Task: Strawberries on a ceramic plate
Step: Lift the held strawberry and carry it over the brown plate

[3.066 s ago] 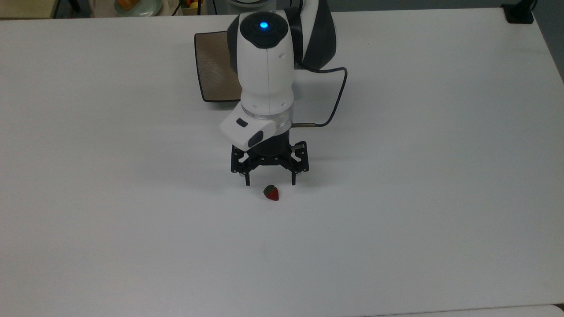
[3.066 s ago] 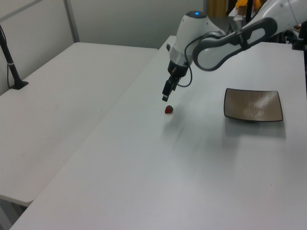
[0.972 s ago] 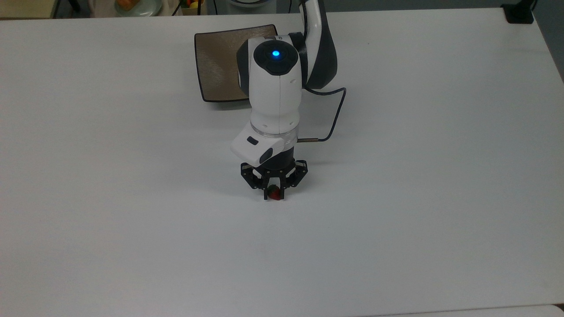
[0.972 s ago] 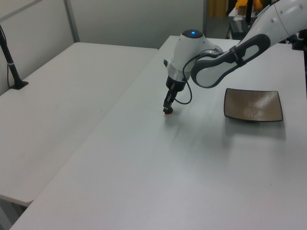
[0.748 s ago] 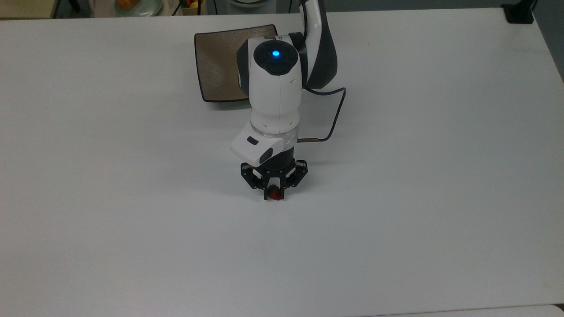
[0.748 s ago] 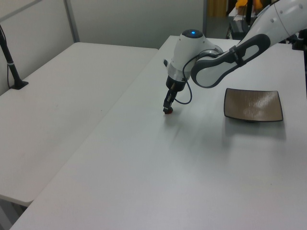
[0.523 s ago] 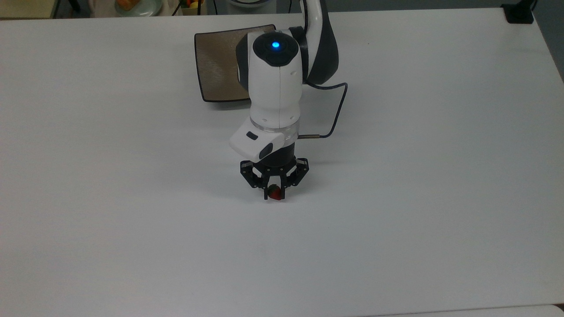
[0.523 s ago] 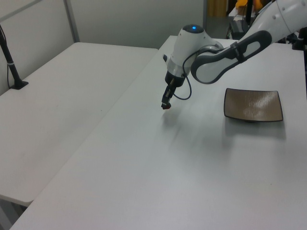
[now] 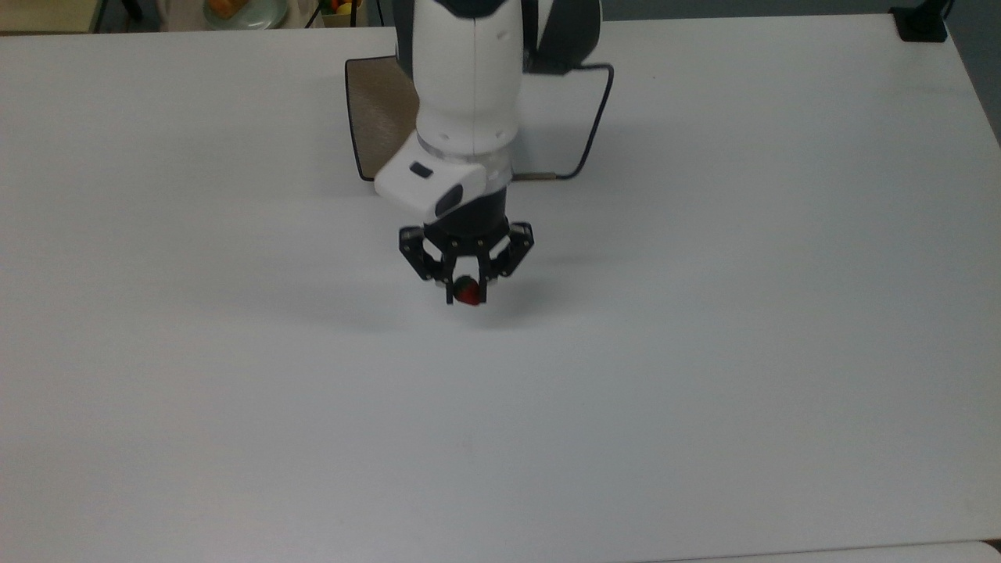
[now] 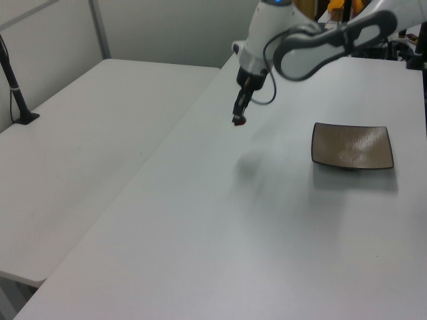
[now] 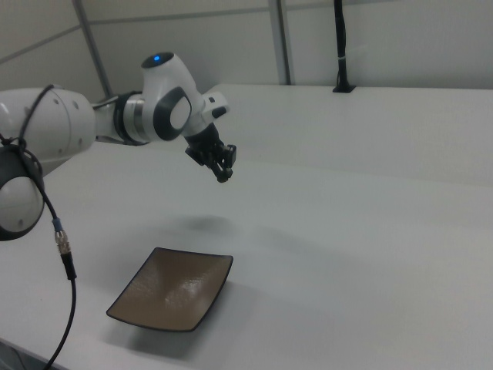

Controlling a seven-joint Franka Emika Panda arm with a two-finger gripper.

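We see the Franka arm's gripper (image 9: pixel 467 293) pinched narrowly on the single strawberry (image 9: pixel 468 291), the red fruit caught between the two black fingertips and carried clear of the white tabletop (image 9: pixel 704 313), with a soft shadow lying on the surface beneath it in the left view. In that left view the gripper (image 10: pixel 239 121) hangs in the air well apart from the ceramic plate (image 10: pixel 351 146), which sits empty toward the left view's right; in the right view the gripper (image 11: pixel 224 175) hovers above and beyond the square brown plate (image 11: pixel 171 288), whose glossy face shows nothing on it. In the top view the plate (image 9: pixel 375 117) lies partly hidden behind the white wrist of the arm. We judge the strawberry to be very light and small, so weight is no worry, but its rounded, tapering body could roll or squirt from a pinch, and if it is real fruit it would bruise under hard pressure. We think the sound place to hold it is across the broad middle of the body, below the dark green cap, which is roughly where the fingertips appear to sit now. We read the step in hand as the carry toward the plate, with the placing not yet done.
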